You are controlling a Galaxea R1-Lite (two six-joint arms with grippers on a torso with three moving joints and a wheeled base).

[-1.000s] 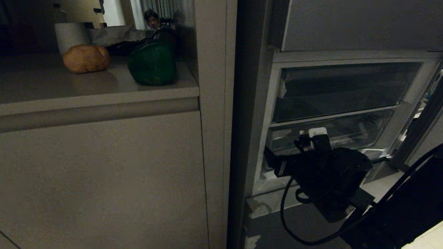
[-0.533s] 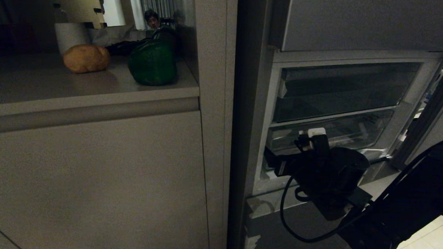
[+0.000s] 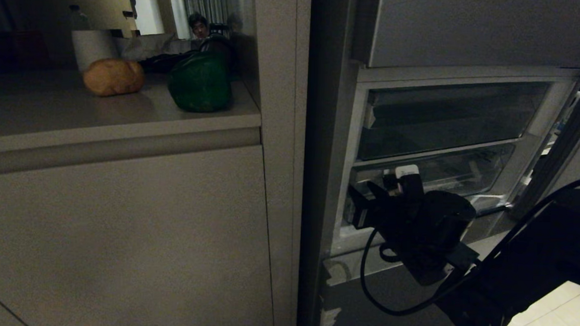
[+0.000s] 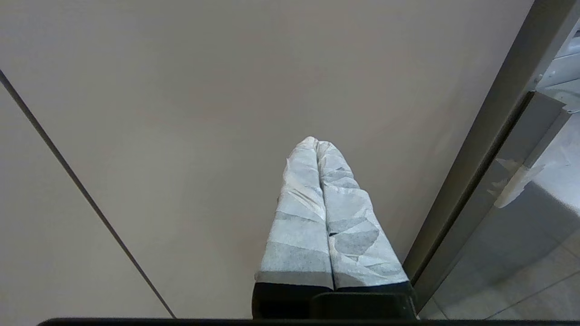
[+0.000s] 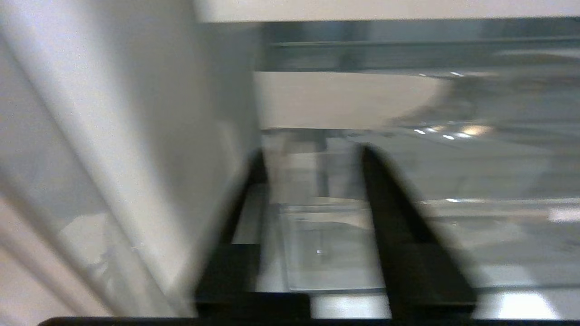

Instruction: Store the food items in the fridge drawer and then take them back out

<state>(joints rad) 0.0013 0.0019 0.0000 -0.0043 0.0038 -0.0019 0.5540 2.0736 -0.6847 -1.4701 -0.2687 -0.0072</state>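
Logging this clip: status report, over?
Right hand at clear plastic fridge drawer, fingers apart around its front edge. Left hand shut, parked by cabinet. Tan potato on counter, nothing blocking.

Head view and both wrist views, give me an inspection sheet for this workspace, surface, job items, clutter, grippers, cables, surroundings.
Surface: grey counter on the left, above plain cabinet fronts.
Job's things: tan potato on the counter; clear fridge drawer low in the open fridge, contents cannot be told.
Clutter: green pepper beside the potato, apart from it; white cylinder behind.
Grippers: right gripper at the drawer's left front, fingers apart with the clear front edge between them, grip not certain; left gripper shut, empty, facing a cabinet panel.
Cables: black cable loops under the right wrist.
Surroundings: dark grey fridge panel above; a person far behind the counter.
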